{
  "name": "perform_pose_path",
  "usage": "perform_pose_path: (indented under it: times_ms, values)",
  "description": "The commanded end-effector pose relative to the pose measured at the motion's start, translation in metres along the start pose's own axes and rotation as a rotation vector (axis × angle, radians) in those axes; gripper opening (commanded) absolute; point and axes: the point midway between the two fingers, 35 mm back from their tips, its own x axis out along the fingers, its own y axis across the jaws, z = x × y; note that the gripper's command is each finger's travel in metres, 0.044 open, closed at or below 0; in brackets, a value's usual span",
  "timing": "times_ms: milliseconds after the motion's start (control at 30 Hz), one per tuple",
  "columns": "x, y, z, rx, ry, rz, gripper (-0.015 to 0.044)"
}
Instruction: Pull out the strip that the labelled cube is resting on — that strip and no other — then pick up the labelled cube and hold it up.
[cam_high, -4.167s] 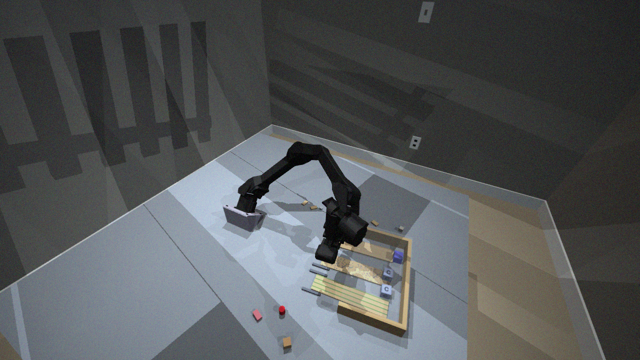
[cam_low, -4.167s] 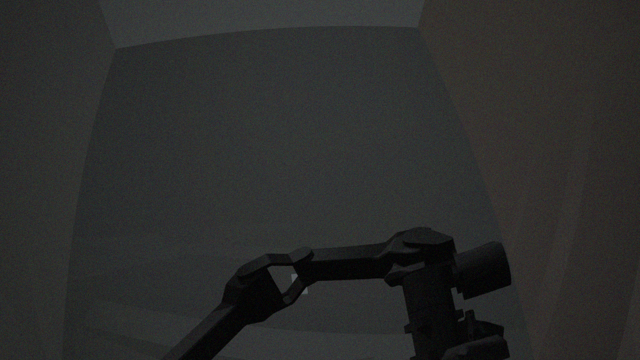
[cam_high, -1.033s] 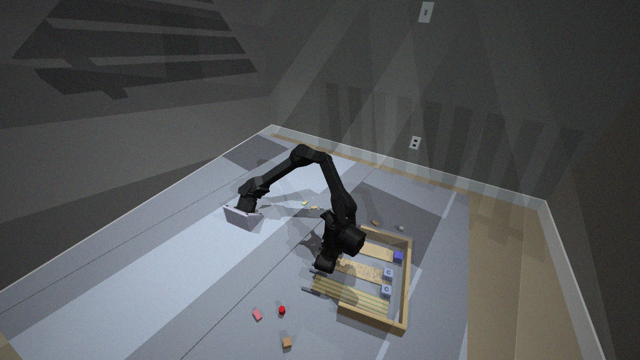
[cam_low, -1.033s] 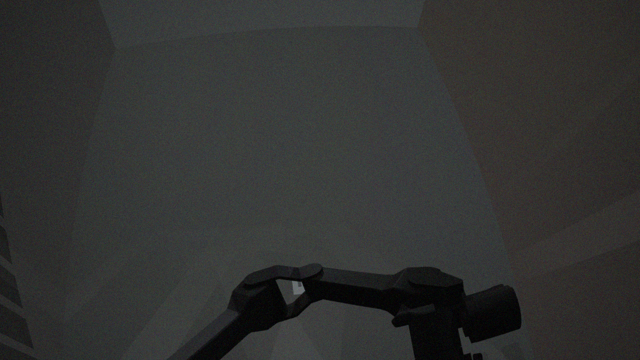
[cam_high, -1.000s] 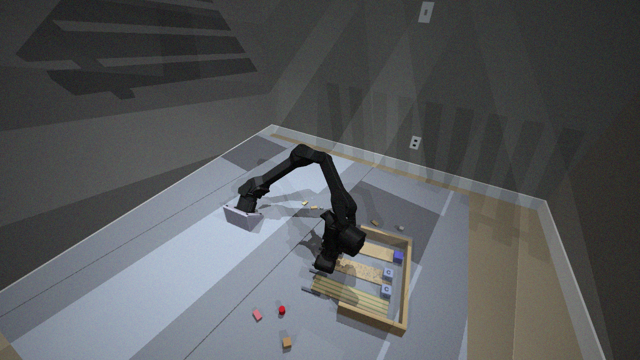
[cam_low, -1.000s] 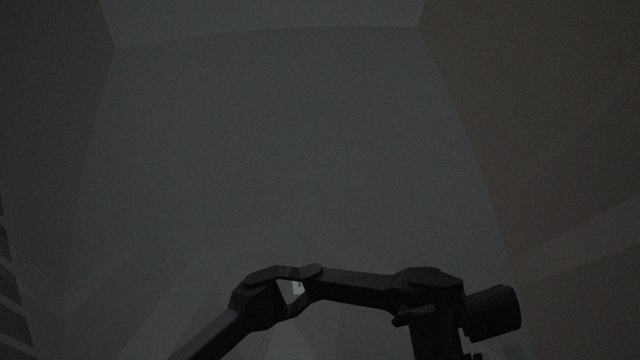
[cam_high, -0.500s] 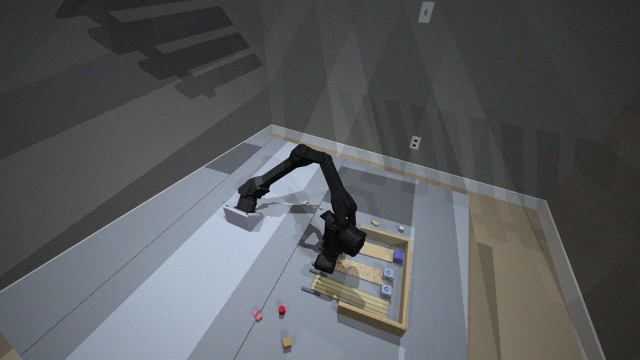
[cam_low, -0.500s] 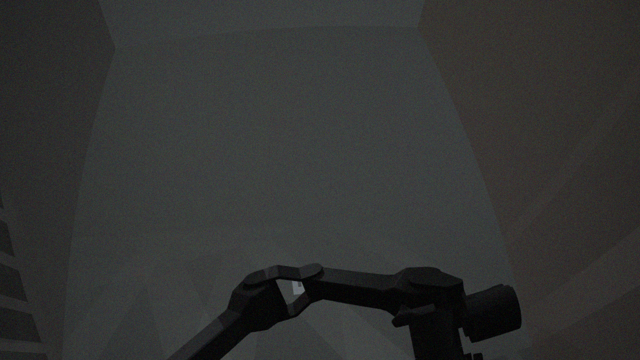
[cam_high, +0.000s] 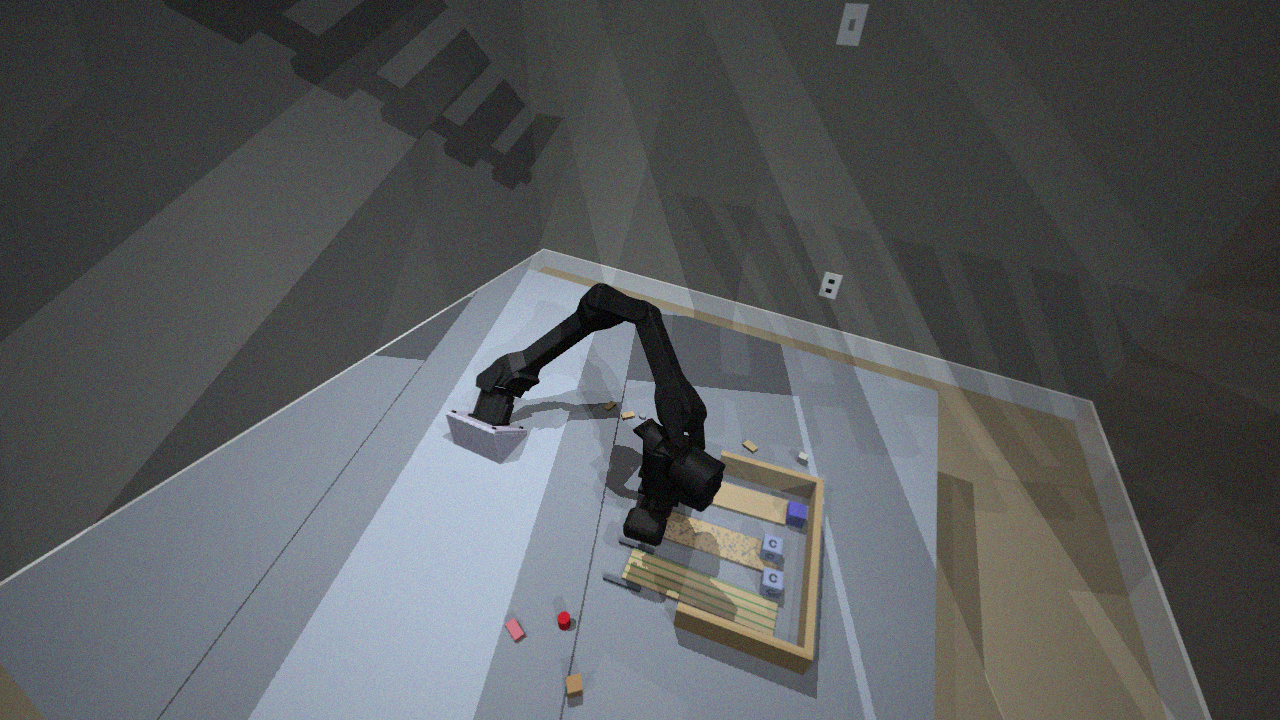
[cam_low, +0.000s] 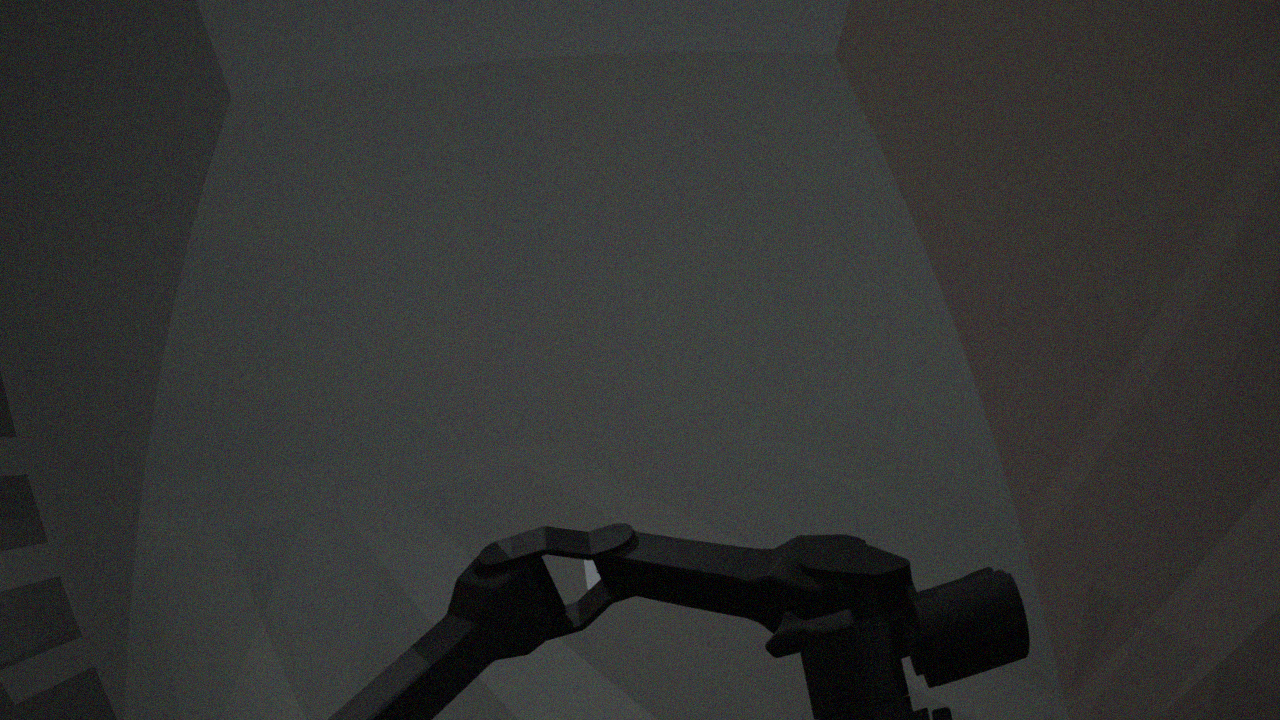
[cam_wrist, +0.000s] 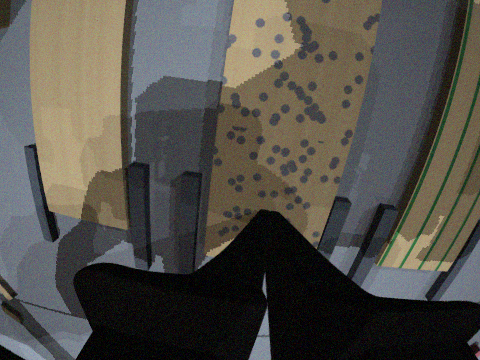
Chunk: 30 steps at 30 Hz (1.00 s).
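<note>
In the top view, the dotted strip (cam_high: 711, 538) (cam_wrist: 295, 67) is long and flat, pointing between 3 and 4 o'clock at its far end, inside the wooden frame (cam_high: 816, 555). It is tan with dark spots. At that end sits a pale blue cube (cam_high: 772, 548) with a dark C, its letter's top toward 12. A second C cube (cam_high: 773, 581) is near it at 6 o'clock. The gripper (cam_high: 644, 526) (cam_wrist: 267, 219) has its fingers squeezed together, over the strip's near end.

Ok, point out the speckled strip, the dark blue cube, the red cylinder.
speckled strip (cam_high: 713, 538) (cam_wrist: 295, 100): top and wrist views, upper face
dark blue cube (cam_high: 796, 514): top view, upper face
red cylinder (cam_high: 563, 619): top view, its middle
</note>
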Motion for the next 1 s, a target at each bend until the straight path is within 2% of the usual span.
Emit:
perform_pose_path:
  times_ms: [0, 967]
  values:
    - [0.006, 0.001, -0.011, 0.005, 0.021, 0.003, 0.0000]
    - [0.007, 0.000, -0.055, 0.007, 0.023, 0.003, 0.0000]
